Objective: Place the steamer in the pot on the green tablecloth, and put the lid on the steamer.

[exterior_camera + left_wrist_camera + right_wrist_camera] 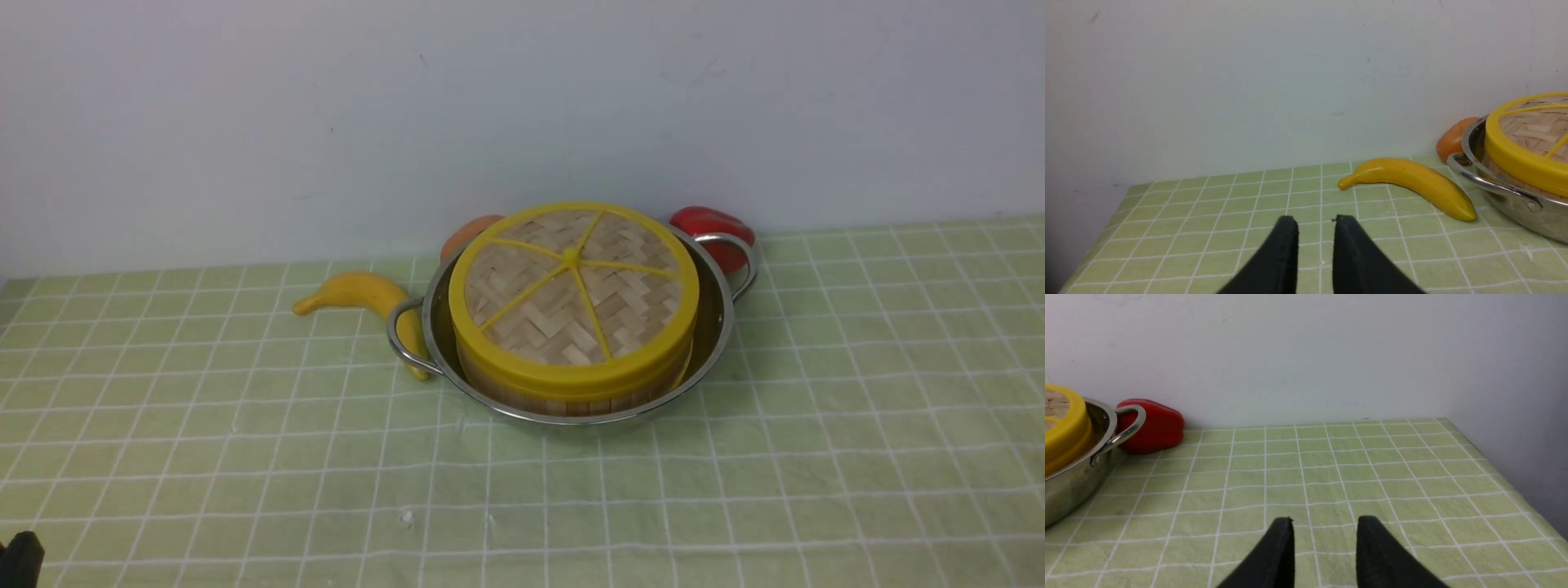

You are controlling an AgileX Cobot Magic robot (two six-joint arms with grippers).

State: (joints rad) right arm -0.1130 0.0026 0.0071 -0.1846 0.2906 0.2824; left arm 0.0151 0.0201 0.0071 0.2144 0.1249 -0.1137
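The pot stands on the green tablecloth near the back wall. The steamer sits inside it, with only its bamboo side showing. The lid lies flat on top of the steamer and hides its contents. The left wrist view shows the pot, the steamer's wall and the lid. The right wrist view shows the pot and the lid's rim. My left gripper is open and empty, well above the cloth, well left of the pot. My right gripper is open and empty, well right of it.
A yellow banana lies against the pot's left handle and also shows in the left wrist view. An orange fruit sits behind the pot. A red pepper lies behind the right handle. The cloth's right edge drops off.
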